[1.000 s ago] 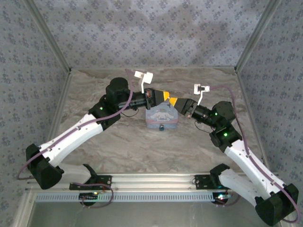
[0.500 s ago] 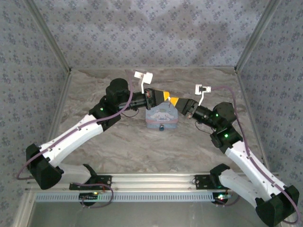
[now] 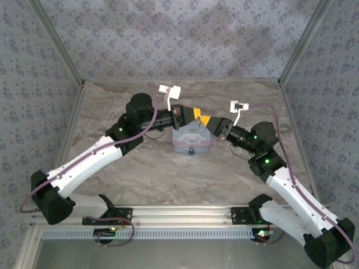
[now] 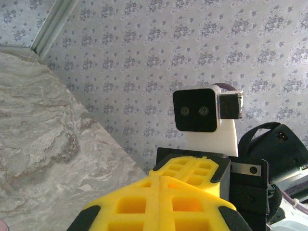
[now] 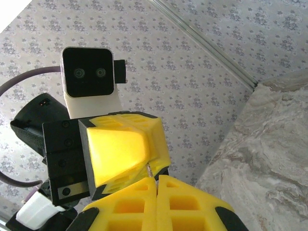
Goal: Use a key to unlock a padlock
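Left gripper (image 3: 197, 114) and right gripper (image 3: 204, 119), both clenched tight, meet tip to tip high above the pastel tin (image 3: 190, 138) at mid-table (image 3: 168, 174). The tiny dark padlock (image 3: 192, 150) sits against the tin's near side, below both grippers.

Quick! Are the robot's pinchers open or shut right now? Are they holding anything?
Left gripper: shut; whether anything is pinched cannot be told.
Right gripper: shut; whether anything is pinched cannot be told.
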Tool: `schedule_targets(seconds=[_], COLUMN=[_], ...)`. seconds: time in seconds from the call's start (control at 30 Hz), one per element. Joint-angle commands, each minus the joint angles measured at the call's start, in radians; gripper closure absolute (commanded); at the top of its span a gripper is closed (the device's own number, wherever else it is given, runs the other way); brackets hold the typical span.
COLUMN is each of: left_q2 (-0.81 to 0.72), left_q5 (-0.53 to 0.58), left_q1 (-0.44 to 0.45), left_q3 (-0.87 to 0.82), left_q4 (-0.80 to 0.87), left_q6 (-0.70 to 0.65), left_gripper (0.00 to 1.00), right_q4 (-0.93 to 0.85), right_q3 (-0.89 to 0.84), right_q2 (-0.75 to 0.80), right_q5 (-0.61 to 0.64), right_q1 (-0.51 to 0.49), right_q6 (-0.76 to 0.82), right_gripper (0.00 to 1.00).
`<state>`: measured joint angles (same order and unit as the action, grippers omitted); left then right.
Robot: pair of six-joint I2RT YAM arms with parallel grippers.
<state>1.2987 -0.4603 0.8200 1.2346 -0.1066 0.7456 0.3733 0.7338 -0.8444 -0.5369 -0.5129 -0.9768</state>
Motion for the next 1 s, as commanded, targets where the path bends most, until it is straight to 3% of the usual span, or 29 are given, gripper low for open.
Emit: schedule_targets(seconds=[0.0,0.03,0.07,0.1,0.17,0.27,0.47,0.63,0.8,0.97], left_q2=[0.005,0.0,-0.008,-0.017,-0.039,-0.085,-0.147,-0.135,-0.051,0.057], left_q5=[-0.016,-0.008,0.005,0.02,0.043,0.083,0.19,0.266,0.288,0.283], left_q1=[0.013,0.012,0.008,0.002,-0.013,-0.04,-0.039,0.01,0.055,0.056], left_q3=[0.004,0.0,-0.006,-0.015,-0.034,-0.073,-0.166,-0.298,-0.434,-0.45], left_q4=[-0.013,-0.01,-0.002,0.003,0.02,0.057,0.242,0.294,0.168,0.076], left_q6=[-0.005,-0.005,-0.004,0.0,0.003,0.004,-0.015,0.015,0.1,0.111], left_gripper=[1.0,1.0,0.89,0.72,0.52,0.43,0.4,0.39,0.38,0.33], right_q4=[0.002,-0.004,-0.021,-0.047,-0.099,-0.192,-0.461,-0.618,-0.64,-0.639], right_q3=[0.006,0.005,0.012,0.021,0.034,0.05,0.113,0.146,0.14,0.131], right_q2=[0.008,0.014,0.017,0.018,0.019,0.018,0.008,-0.061,-0.15,-0.222], right_q5=[0.02,0.022,0.017,0.011,0.003,-0.017,-0.001,0.106,0.181,0.254], right_q1=[0.005,0.016,0.027,0.032,0.042,0.083,0.175,0.214,0.233,0.233], right_q6=[0.021,0.021,0.028,0.042,0.068,0.106,0.309,0.455,0.511,0.526], right_gripper=[1.0,1.0,1.0,1.0,1.0,1.0,1.0,1.0,1.0,1.0])
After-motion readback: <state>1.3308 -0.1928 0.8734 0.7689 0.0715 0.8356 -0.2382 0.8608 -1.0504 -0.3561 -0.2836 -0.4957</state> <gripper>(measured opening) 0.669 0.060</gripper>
